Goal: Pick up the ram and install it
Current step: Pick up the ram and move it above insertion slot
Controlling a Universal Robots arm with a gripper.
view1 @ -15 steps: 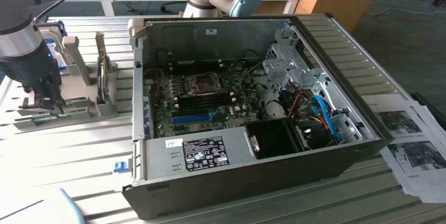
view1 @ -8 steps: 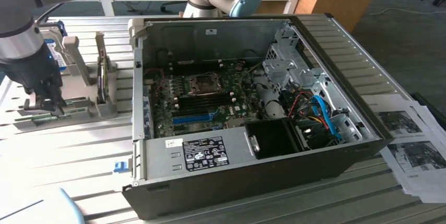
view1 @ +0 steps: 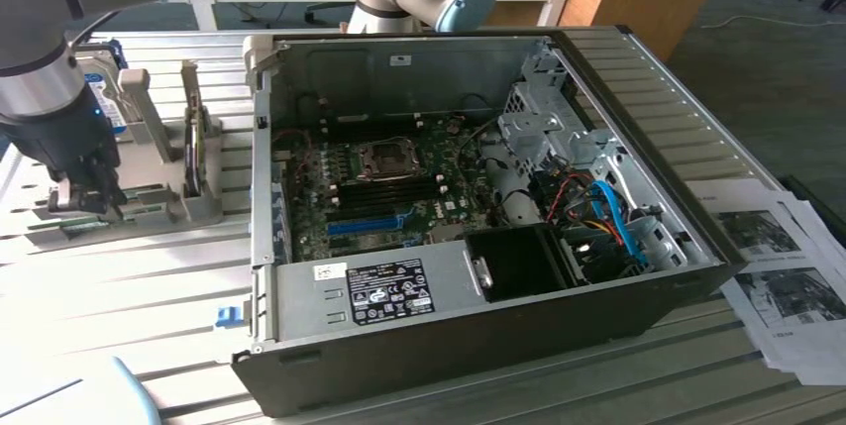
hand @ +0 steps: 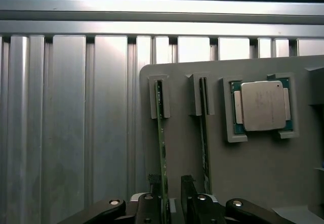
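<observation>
The ram stands on its thin edge in a slot of a grey holder, its flat faces upright. Its long axis lies level and runs parallel to the grooves of the slatted metal counter. The far end is tucked into a notch at the holder's edge, and the near part passes straight between the fingers of the end effector. The jaws stand apart and straddle the stick without clamping it. The ram sits close to the finger on the side away from the neighbouring slot, and a clear gap shows between it and the other finger. A second stick stands parallel in the next slot, just outside that other finger. Beyond it a square silver processor chip lies flat in its own recess. In the exterior view the arm reaches down to the holder on the counter, at the exterior view's left of an open computer case. The case's motherboard is exposed, and printed sheets lie at the exterior view's right.
</observation>
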